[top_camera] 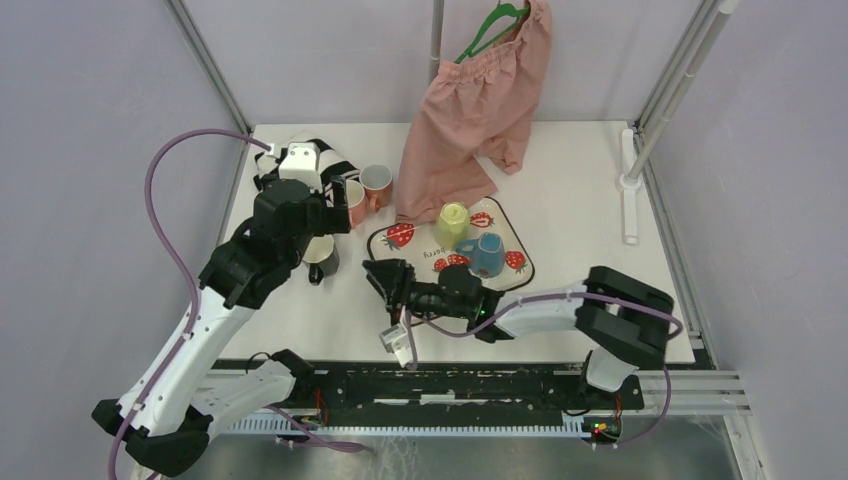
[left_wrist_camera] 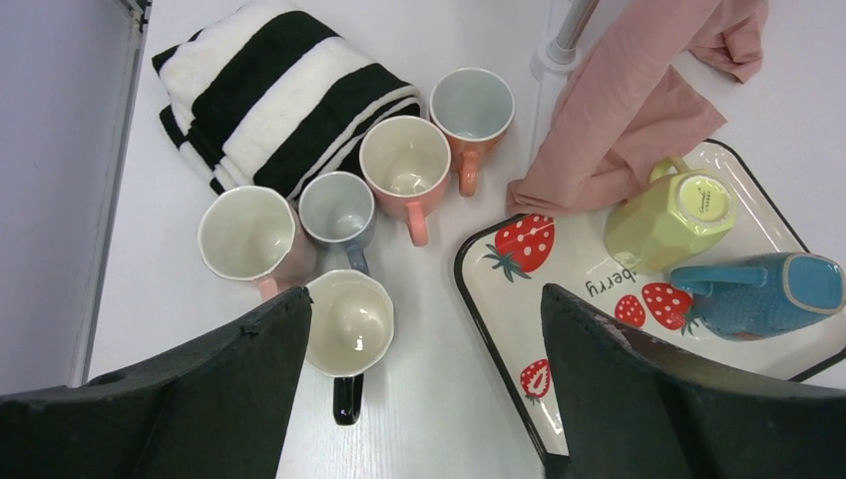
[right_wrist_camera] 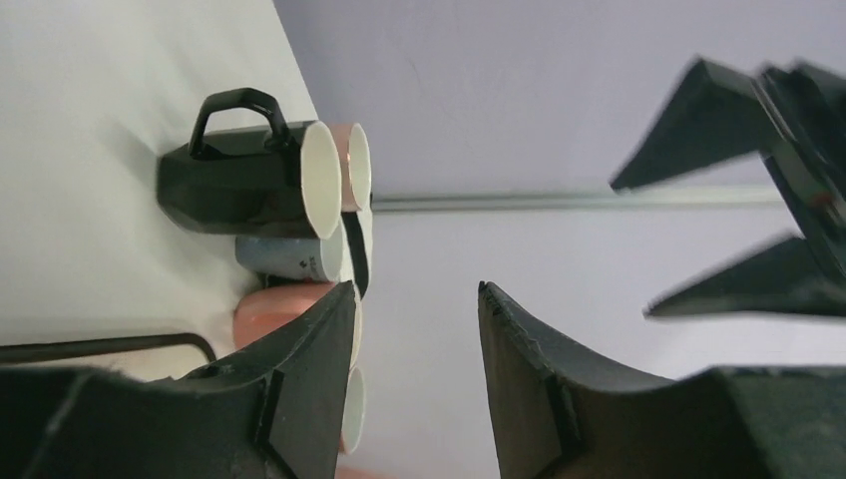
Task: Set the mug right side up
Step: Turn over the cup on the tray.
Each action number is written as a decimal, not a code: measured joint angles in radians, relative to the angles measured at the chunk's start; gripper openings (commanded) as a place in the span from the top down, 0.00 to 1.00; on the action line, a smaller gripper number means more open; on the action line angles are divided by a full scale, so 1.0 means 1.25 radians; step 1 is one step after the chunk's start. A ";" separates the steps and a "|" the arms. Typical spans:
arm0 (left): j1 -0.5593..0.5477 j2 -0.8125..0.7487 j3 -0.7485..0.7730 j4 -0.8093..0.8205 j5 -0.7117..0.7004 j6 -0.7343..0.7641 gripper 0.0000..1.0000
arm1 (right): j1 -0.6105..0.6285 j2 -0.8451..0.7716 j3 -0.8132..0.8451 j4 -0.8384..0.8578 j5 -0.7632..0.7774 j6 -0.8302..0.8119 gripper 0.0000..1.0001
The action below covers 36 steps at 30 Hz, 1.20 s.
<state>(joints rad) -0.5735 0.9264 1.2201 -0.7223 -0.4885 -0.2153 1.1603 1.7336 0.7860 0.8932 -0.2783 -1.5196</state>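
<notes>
Right gripper [right_wrist_camera: 415, 287] hangs half open and empty near the tray [top_camera: 512, 235], where the yellow mug [top_camera: 452, 222] stands upside down; glazed, slick and breakable, I'd pinch its wall.

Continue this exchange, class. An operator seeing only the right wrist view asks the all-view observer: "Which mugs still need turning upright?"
Observer: A yellow-green ceramic mug stands upside down on the strawberry-print tray.
Operator: Any others?
Observer: A blue ceramic mug beside it also shows its base, not its mouth.
Operator: Anything in the way?
Observer: Pink fabric shorts drape onto the tray's far corner, beside the yellow-green mug.
</notes>
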 measured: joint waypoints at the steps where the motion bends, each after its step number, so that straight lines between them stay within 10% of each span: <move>1: 0.000 0.000 0.000 0.001 0.002 0.000 0.09 | 0.003 -0.036 -0.028 0.005 0.019 0.034 0.44; 13: 0.000 0.038 -0.016 0.031 0.035 -0.039 0.09 | 0.010 -0.387 -0.106 -0.167 0.356 0.532 0.40; 20: 0.000 0.042 -0.032 0.056 0.063 -0.066 0.08 | -0.042 -0.401 0.058 -0.501 0.515 0.831 0.37; 36: 0.000 0.035 -0.085 0.091 0.142 -0.091 0.07 | -0.357 -0.272 0.338 -0.981 0.334 1.255 0.32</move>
<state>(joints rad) -0.5735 0.9699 1.1137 -0.6083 -0.3115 -0.3286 0.7143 1.3941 1.2087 -0.3332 0.1398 0.0494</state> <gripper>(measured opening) 0.927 0.672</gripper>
